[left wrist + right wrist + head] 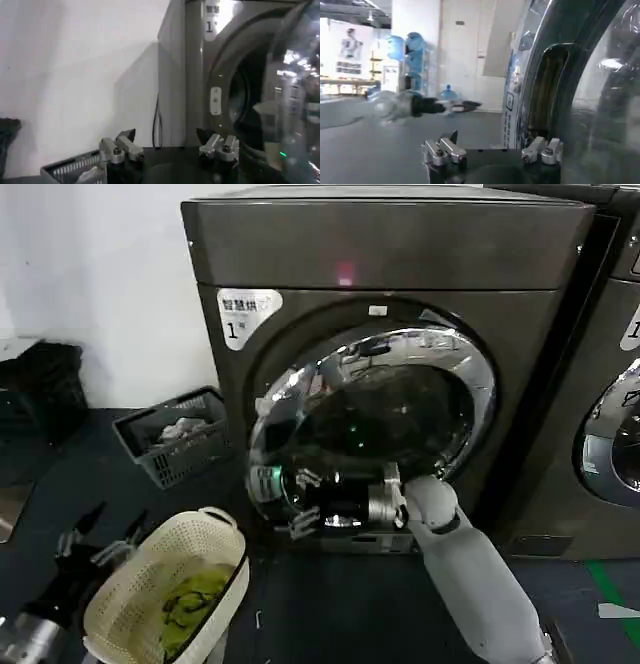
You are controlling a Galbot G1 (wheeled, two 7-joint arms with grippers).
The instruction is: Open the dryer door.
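Observation:
The dryer [400, 254] is a dark grey-brown front-loader with a white "1" label [245, 314] and a small red light. The dryer door [370, 414], chrome-rimmed with dark glass, stands ajar; its free left edge has swung out from the opening. My right gripper [300, 504] is open at the door's lower left edge. In the right wrist view the right gripper [490, 145] has one finger beside the door rim [535, 75] and nothing between its fingers. My left gripper [95, 534] hangs open low on the left. The left gripper [167, 142] faces the dryer [195, 75].
A cream laundry basket [130, 584] with green cloth stands on the floor in front, left. A dark crate [170, 434] with cloths sits beside the dryer's left side. A neighbouring machine [610, 384] stands on the right. A white wall lies behind on the left.

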